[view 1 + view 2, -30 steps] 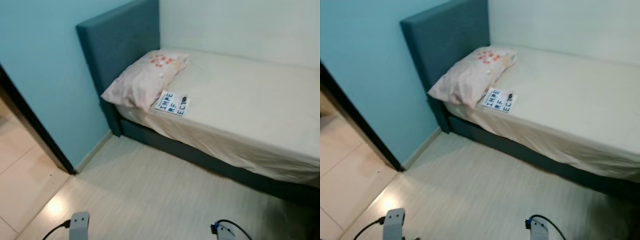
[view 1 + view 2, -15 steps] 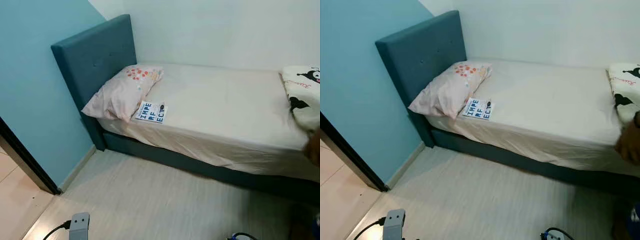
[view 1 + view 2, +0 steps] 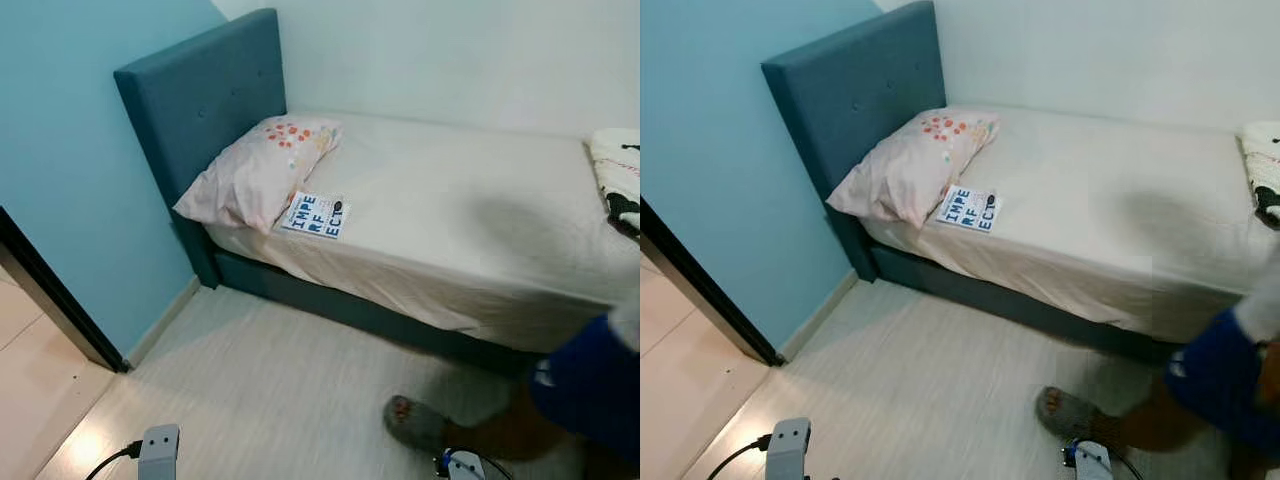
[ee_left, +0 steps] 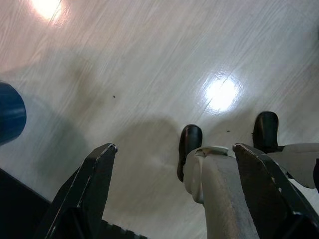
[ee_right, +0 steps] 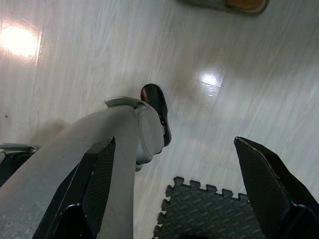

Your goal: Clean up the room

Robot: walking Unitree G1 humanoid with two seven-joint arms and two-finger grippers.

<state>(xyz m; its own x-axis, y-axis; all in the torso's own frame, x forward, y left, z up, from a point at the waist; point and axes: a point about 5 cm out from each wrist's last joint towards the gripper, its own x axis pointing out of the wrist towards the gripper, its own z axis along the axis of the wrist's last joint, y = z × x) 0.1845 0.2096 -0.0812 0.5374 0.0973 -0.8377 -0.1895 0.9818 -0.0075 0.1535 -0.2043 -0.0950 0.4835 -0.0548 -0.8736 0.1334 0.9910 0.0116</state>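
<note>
From the head camera, a single bed (image 3: 480, 230) with a cream sheet stands against the white wall, its teal padded headboard (image 3: 205, 100) meeting the light-blue wall (image 3: 70, 150). A pale pink pillow (image 3: 258, 170) with orange dots lies at the head end, and just beside its lower corner, flat on the sheet, rests a white card with blue letters (image 3: 315, 214). A black-and-white printed blanket (image 3: 620, 180) sits at the far right end of the mattress. On the pale wood-look floor (image 3: 270, 390) a person in blue shorts (image 3: 590, 385) stands close to the bed, one foot in a grey slipper (image 3: 415, 422). The right eye gives the same scene, with the dark door frame (image 3: 700, 290) at the left edge. In the left wrist view the left gripper (image 4: 174, 194) hangs over the glossy floor, fingers spread wide with nothing between them, the robot's pale leg and black foot (image 4: 189, 149) below. In the right wrist view the right gripper (image 5: 174, 194) is likewise spread wide and empty, above a dark foam floor mat (image 5: 204, 211).
</note>
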